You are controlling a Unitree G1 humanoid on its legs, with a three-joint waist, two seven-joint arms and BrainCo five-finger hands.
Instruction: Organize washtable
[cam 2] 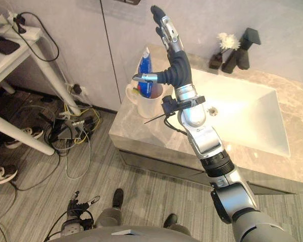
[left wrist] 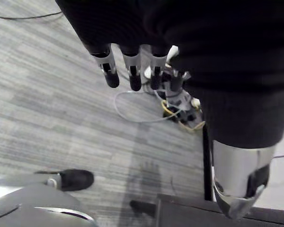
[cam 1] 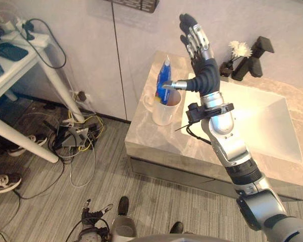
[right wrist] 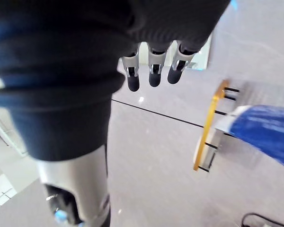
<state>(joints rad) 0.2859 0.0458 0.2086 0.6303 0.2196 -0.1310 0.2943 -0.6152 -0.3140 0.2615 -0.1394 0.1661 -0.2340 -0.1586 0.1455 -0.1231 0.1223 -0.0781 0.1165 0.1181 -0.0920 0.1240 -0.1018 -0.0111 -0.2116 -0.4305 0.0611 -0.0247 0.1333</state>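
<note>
- Toothpaste tube, blue, stands upright in a white cup near the left end of the marble tabletop, beside the sink basin.
- The right hand is raised above and just behind the cup, its fingers straight, spread and holding nothing. The thumb juts toward the tube's top, and I cannot tell whether it touches.
- The left hand hangs over the floor with relaxed, straight fingers and nothing in them.
- With the tube already in the cup, this part of the tidying looks done. The next move calls for drawing the hand clear without catching the tube or tipping the cup.
- A black faucet and a white flower stand at the back of the basin.
- Grey plank floor below carries tangled cables, shoes and a white table at the left.
</note>
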